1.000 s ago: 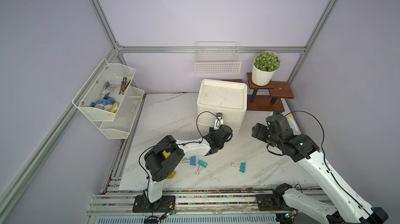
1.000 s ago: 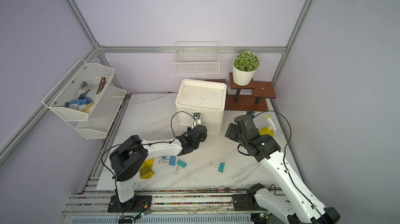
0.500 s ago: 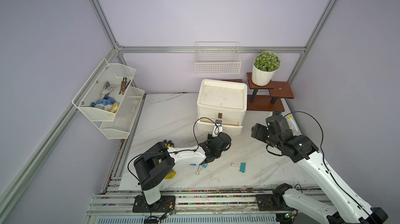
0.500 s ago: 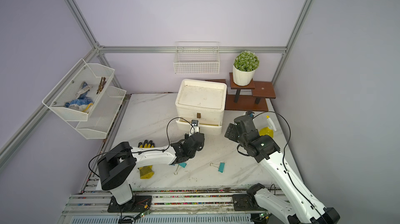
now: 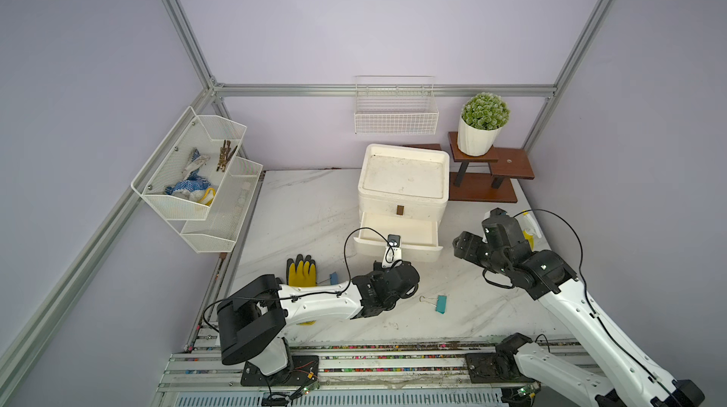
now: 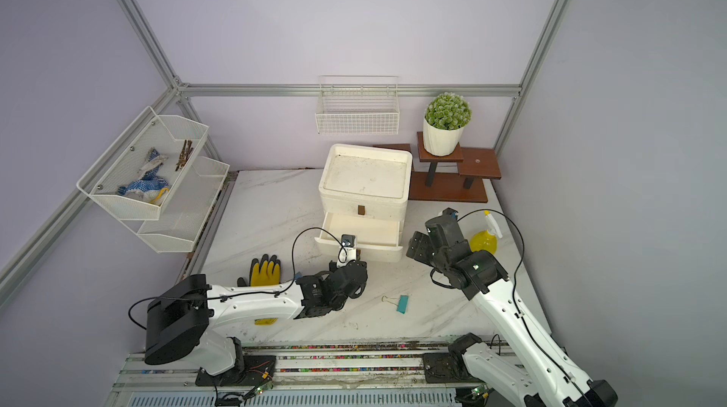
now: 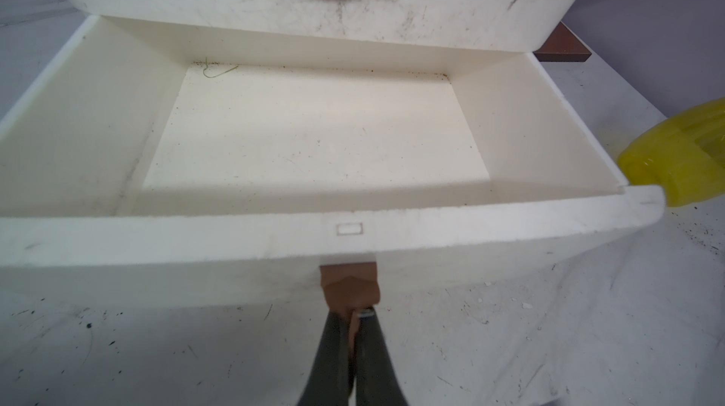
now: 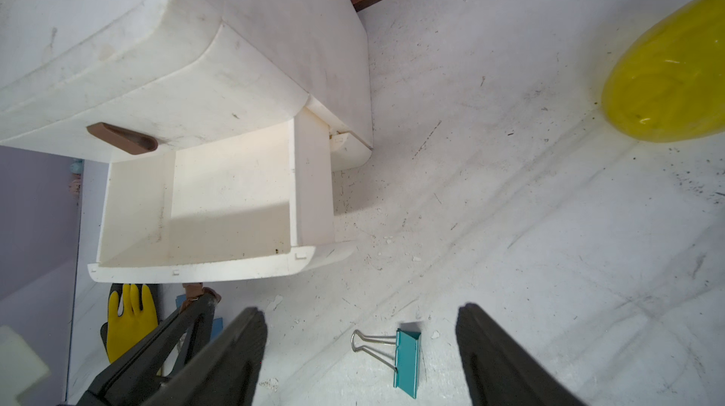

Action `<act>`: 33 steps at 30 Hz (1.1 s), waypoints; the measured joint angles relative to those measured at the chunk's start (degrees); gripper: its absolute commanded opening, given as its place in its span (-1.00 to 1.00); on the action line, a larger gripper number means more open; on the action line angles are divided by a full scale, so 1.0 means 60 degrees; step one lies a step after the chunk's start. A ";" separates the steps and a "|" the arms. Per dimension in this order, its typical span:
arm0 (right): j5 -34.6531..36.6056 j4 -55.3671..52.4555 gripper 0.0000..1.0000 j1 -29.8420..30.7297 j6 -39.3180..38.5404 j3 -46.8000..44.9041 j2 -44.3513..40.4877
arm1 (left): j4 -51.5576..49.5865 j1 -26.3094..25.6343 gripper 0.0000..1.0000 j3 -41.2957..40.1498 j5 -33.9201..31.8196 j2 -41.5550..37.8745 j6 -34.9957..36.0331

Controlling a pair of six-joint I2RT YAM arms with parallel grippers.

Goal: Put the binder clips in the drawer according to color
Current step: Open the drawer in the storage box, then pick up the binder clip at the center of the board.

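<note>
Centre of frame, on tabletop (image 5: 307,204): drawer unit (image 5: 403,177), lower drawer (image 5: 413,232) pulled out in front. Lower centre: binder clip (image 5: 441,303). Left of it, glove (image 5: 301,272), second clip (image 5: 334,277) just beside. Right of drawer: spray bottle (image 6: 484,241). Upper right: plant stand (image 5: 482,188).

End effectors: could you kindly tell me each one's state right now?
Left end effector: shut on the brown drawer pull tab.
Right end effector: open, empty.
</note>
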 measured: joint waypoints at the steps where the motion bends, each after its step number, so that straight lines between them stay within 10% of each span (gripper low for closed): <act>1: -0.0109 -0.0040 0.61 -0.0004 0.0069 -0.0135 -0.0117 | -0.0084 -0.0080 -1.00 -0.0040 -0.0015 -0.0047 -0.0076; 9: -0.0561 -0.0306 0.56 -0.0004 0.0517 -0.0943 -0.0466 | -0.0368 -0.0382 -1.00 -0.0299 -0.0295 -0.0393 -0.0510; 13: -0.0769 -0.0430 0.53 -0.0004 0.0652 -0.1297 -0.0466 | -0.0692 -0.0415 -0.10 -0.0273 -0.0433 -0.0390 -0.0718; 16: -0.0914 -0.0484 0.53 0.0000 0.0794 -0.1654 -0.0495 | -0.0787 -0.0557 0.23 -0.0215 -0.0433 -0.0393 -0.0831; 33: -0.2597 -0.1785 0.99 0.0233 0.9067 -0.3362 -0.0452 | -0.3636 -0.1395 0.26 0.0827 -0.0889 -0.2641 -0.2390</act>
